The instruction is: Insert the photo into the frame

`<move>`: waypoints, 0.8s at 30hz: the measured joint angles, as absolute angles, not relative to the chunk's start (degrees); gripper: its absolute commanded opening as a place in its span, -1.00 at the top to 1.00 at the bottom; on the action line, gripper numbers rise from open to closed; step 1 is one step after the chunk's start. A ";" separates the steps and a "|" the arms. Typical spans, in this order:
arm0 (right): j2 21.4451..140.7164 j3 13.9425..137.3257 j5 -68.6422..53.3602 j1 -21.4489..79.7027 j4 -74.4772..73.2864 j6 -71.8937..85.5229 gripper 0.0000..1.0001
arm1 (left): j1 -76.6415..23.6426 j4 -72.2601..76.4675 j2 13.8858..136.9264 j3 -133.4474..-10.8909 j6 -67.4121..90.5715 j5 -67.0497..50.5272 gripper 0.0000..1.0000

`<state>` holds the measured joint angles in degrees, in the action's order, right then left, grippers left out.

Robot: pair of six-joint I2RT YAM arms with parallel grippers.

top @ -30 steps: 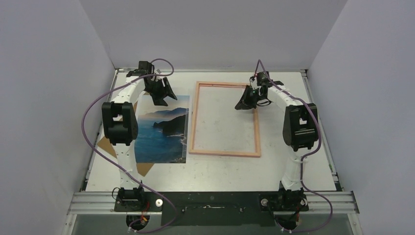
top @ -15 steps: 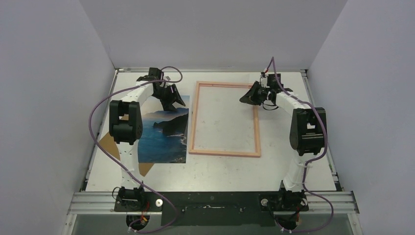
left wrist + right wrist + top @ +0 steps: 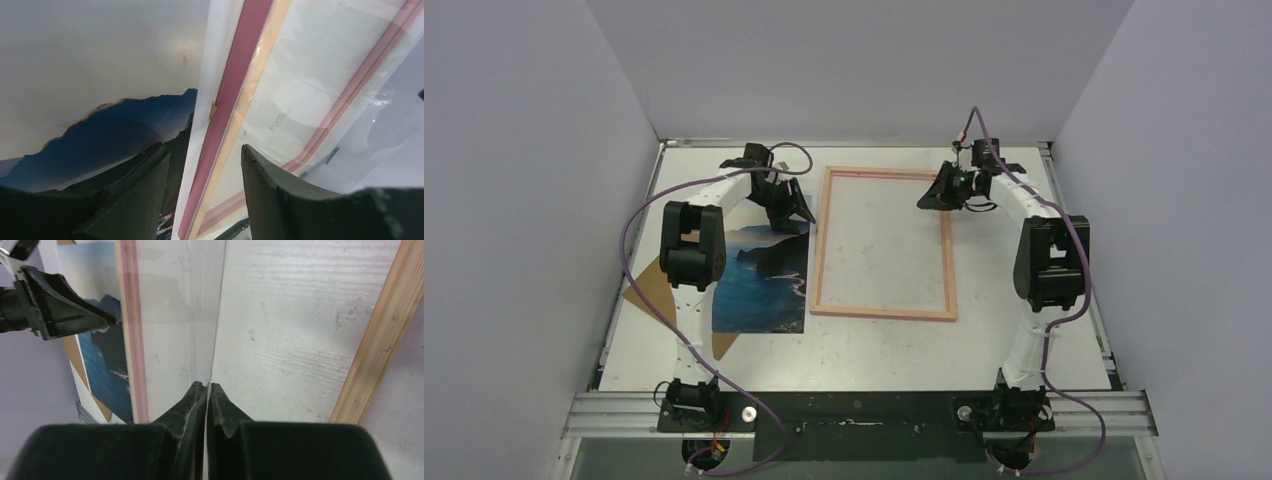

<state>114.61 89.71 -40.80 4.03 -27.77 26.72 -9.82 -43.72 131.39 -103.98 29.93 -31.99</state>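
Now left claw [image 3: 799,208] nearer the frame [image 3: 884,312], above the photo [image 3: 759,285].

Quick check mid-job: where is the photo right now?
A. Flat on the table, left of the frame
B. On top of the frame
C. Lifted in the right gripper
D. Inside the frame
A: the top view shows the photo lying flat on the table, left of the frame and outside it.
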 measured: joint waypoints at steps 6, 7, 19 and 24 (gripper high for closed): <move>116.95 89.82 -40.32 3.73 -32.69 24.40 1.00 | -10.17 -43.75 131.94 -105.78 29.28 -32.01 0.10; 117.23 89.89 -39.97 3.73 -33.45 24.16 1.00 | -10.20 -43.72 132.22 -106.15 29.26 -32.01 0.11; 116.77 87.46 -36.99 3.68 -30.81 24.67 1.00 | -11.90 -44.84 135.17 -109.86 28.49 -32.01 0.12; 115.46 84.44 -36.82 3.60 -27.05 26.59 1.00 | -12.19 -45.25 135.90 -110.74 28.08 -32.01 0.18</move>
<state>115.46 84.44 -36.82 3.60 -27.05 26.59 -12.19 -45.25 135.90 -110.74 28.08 -32.01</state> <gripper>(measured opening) 0.031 0.436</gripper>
